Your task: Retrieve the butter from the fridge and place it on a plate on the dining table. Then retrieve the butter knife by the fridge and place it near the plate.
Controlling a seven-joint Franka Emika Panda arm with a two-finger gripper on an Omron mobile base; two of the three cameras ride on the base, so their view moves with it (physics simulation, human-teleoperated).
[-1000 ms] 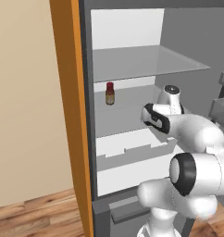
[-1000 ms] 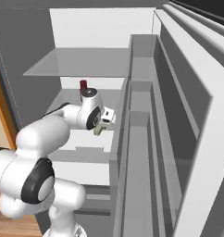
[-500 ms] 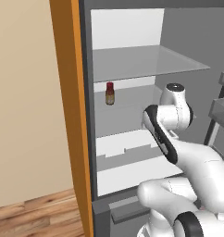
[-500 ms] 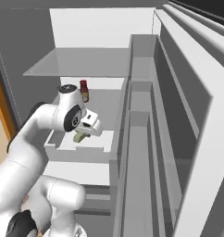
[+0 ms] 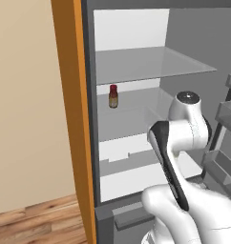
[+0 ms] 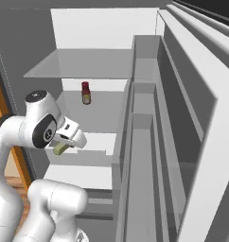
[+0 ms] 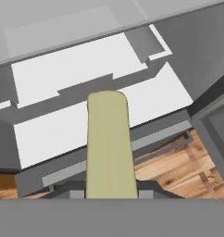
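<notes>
Butter: one pale-yellow stick, the butter (image 7: 108, 146), stood out lengthwise from the gripper (image 7: 109, 193) in the hand view; in the right base view its end poked out below the hand (image 6: 60, 149).
Gripper: clamped on the butter, one dark finger at each side of the stick's near end; held in front of the open fridge (image 5: 131, 62), at about the level of the lower white shelves.
Fridge: door swung wide at the right, its grey door bins (image 6: 145, 142) empty and stacked in a column – one glass shelf (image 5: 146, 64) high up, white stepped shelves (image 7: 81, 74) beneath.
Bottle: one small brown bottle with a red cap (image 5: 113, 96) upright at the back of the middle shelf, well apart from the butter and above the hand.
Obstructions: the arm's own white links (image 5: 184, 128) covered the lower right of the fridge interior in the left base view – the hand itself hidden behind them there.
Surroundings: an orange wooden panel (image 5: 67, 95) edged the fridge's left side, a beige wall (image 5: 22, 105) beyond it, wooden floor (image 7: 178, 169) below the fridge front.
</notes>
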